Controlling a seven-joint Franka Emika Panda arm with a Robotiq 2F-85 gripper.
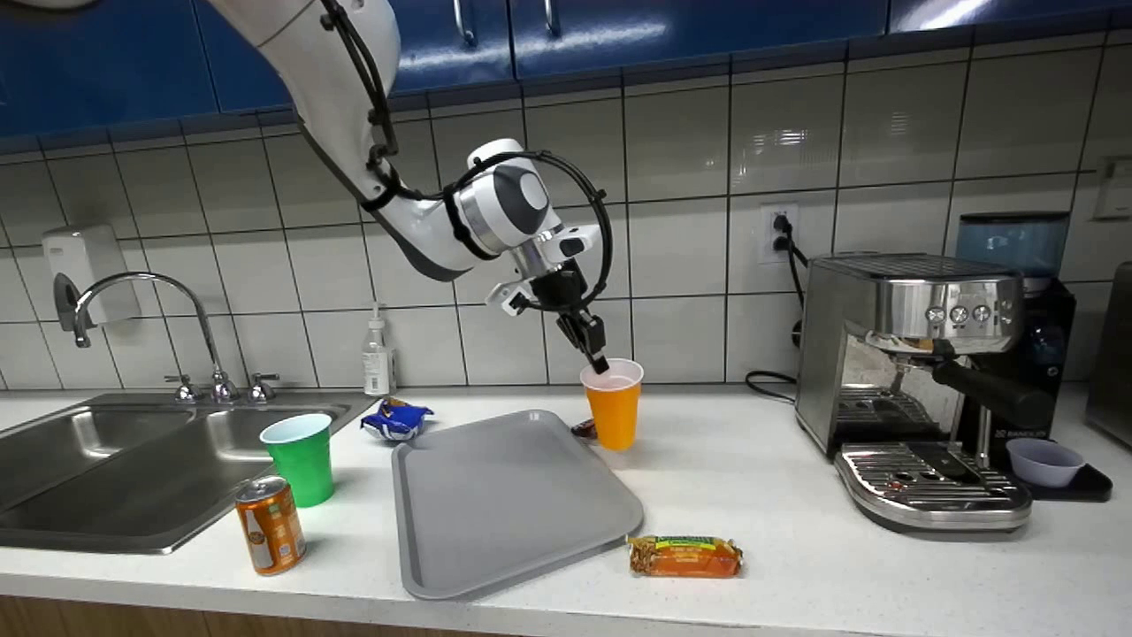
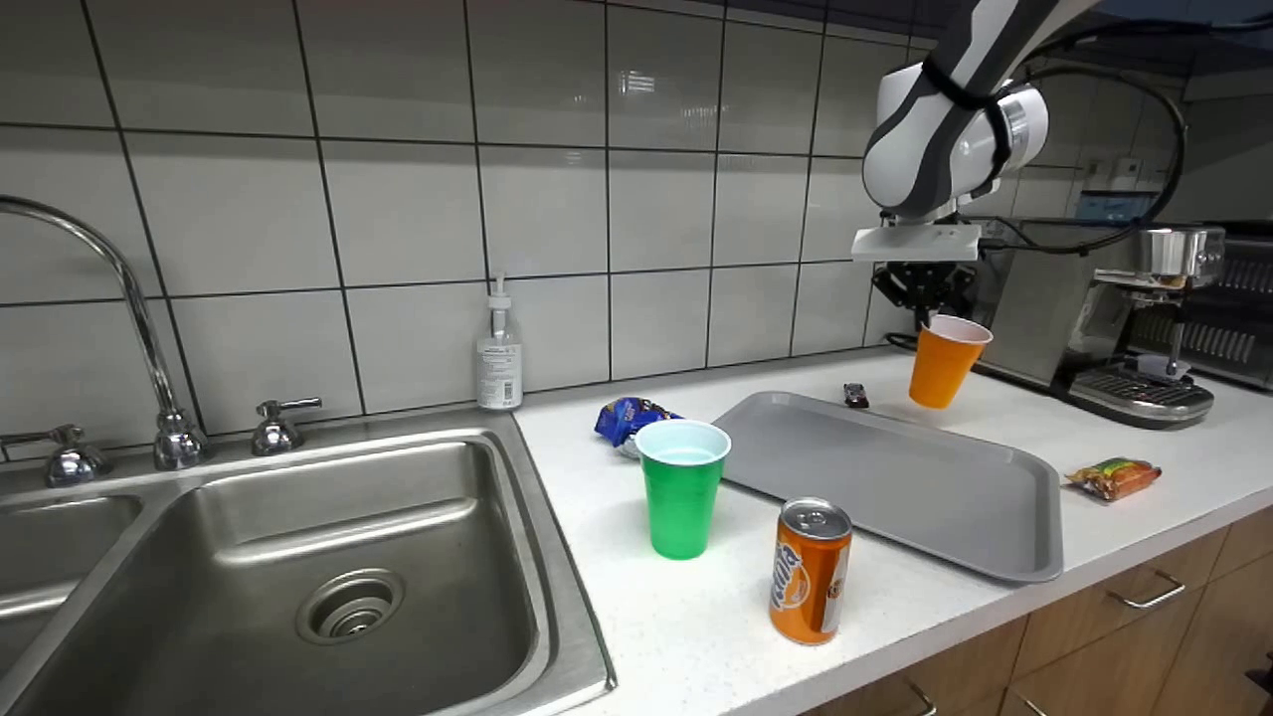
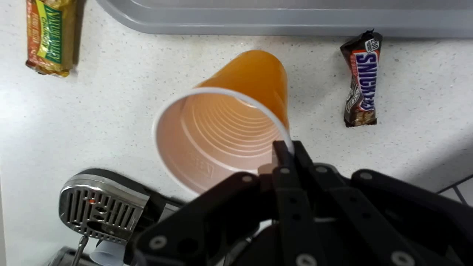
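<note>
A speckled white table [image 1: 725,495] fronts a tiled wall [image 1: 681,239] under blue cabinets [image 1: 752,35]. In an exterior view, with the gray tray [image 1: 517,500] as dial centre, the sink [image 1: 141,495] lies at nine o'clock, the coffee machine [image 1: 902,301] between two and three, and the tilted orange cup [image 1: 615,411] between one and two. The fingers [image 3: 283,157] clench the cup's rim; whether its base touches the table is unclear. The cup partly hides a Snickers bar [image 1: 583,429]; the arm [image 1: 336,133] is cut off above.
</note>
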